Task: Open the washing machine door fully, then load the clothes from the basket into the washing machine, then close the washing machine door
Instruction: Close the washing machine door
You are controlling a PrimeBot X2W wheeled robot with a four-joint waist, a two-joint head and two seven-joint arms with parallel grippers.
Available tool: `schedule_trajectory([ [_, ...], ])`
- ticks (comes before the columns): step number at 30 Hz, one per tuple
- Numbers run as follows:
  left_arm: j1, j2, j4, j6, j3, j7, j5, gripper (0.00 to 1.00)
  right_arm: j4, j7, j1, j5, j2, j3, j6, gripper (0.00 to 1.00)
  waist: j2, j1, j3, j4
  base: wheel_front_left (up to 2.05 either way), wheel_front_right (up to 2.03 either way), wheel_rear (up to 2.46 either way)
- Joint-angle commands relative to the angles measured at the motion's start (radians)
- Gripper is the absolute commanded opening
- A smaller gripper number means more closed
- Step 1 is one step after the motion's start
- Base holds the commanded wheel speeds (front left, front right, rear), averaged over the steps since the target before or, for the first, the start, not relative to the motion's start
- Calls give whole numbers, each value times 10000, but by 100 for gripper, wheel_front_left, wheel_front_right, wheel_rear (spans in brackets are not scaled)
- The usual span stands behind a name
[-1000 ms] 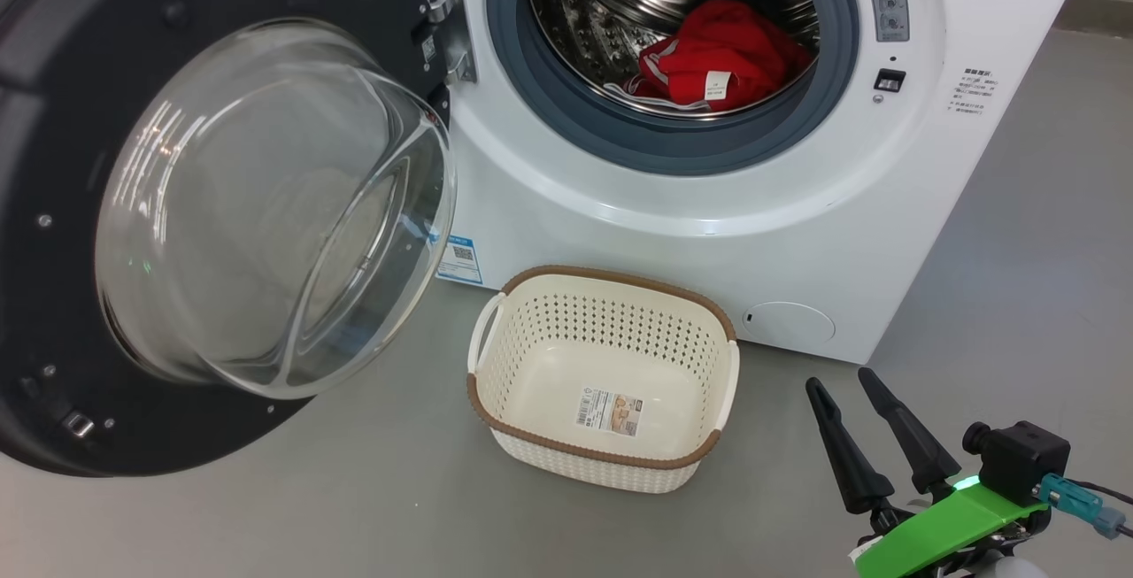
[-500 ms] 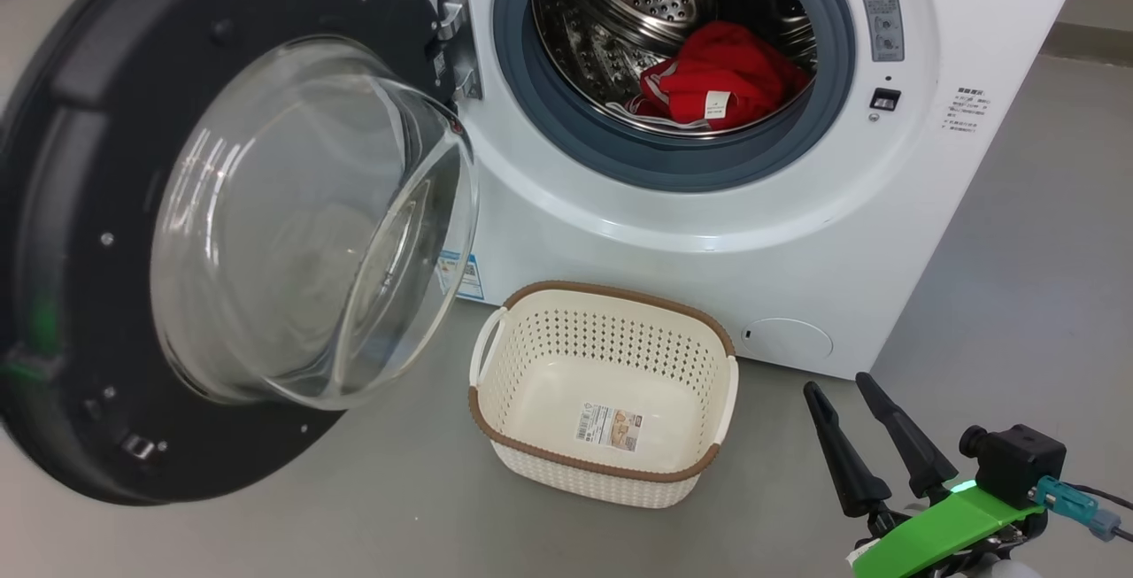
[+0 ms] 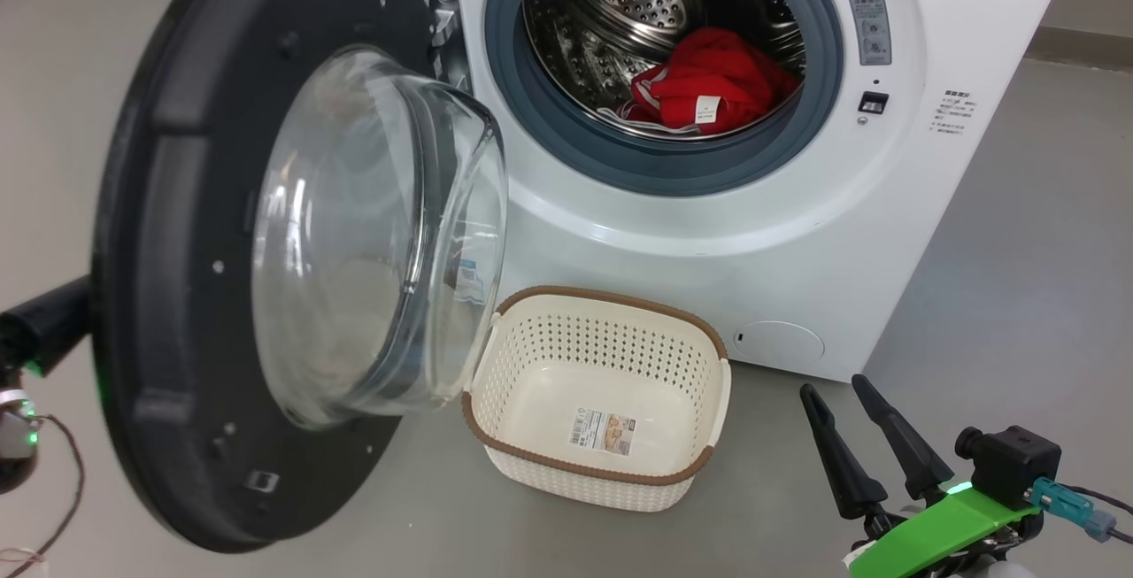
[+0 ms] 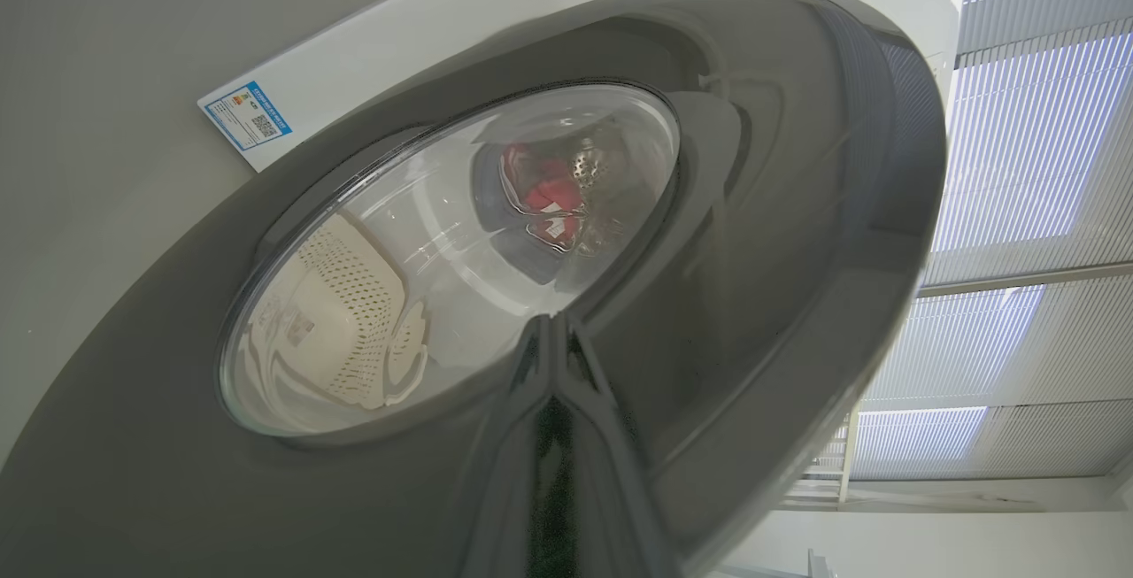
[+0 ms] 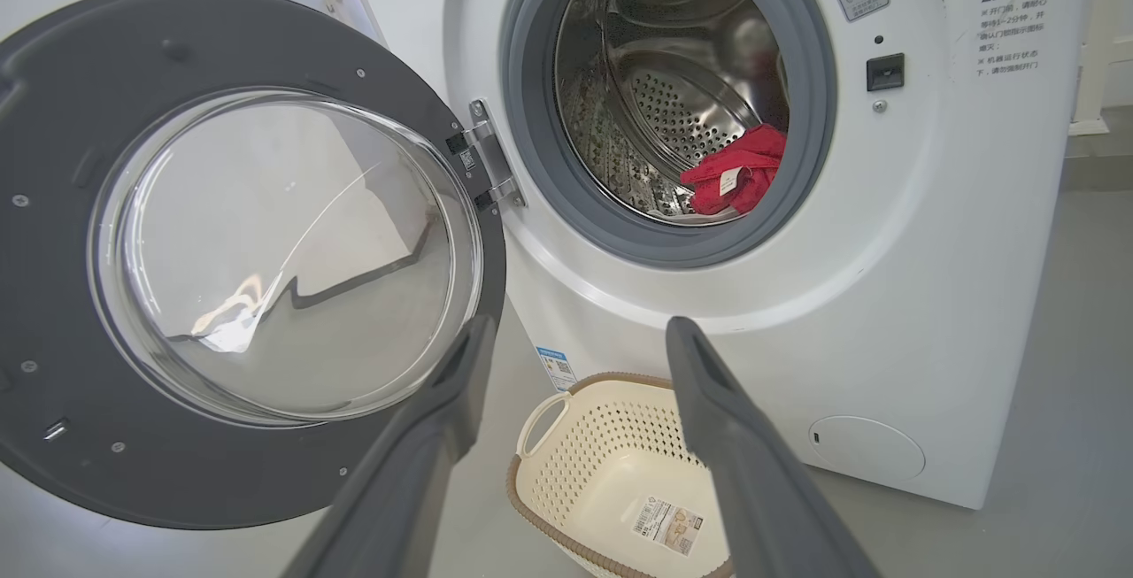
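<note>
The left gripper [image 4: 551, 357], fingers closed together on nothing, leans its tips on the outer face of the washing machine door [image 3: 177, 250], apparently to push it shut. The door stands half open. The clothes [image 3: 708, 87] lie in the drum of the washing machine [image 3: 797, 233], well ahead of the right gripper [image 3: 832, 388], which hangs wide open and empty. The empty basket [image 3: 611, 295] sits on the floor ahead and left of that gripper. Its handle looks close to the door's glass bowl and may obstruct it.
</note>
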Motion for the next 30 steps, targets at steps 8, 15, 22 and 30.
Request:
schedule_trajectory([
  [8,558,-220,-2100,587,-347,814,-218,0,-207,-49,-110,86,-52,277,16,100,0,0,-57,-288,0,0,0],
  [15,842,-511,-2945,740,-608,1029,-271,0,-195,-49,-101,106,-68,252,16,100,0,0,-57,-718,0,0,0],
  [22,917,-777,-3328,737,-818,1085,-324,0,-214,-49,-125,110,-81,249,16,100,0,0,-16,-1082,0,0,0],
  [30,947,-1043,-3560,691,-947,1010,-361,0,-209,-49,-136,117,-115,222,16,100,0,0,16,-1504,0,0,0],
])
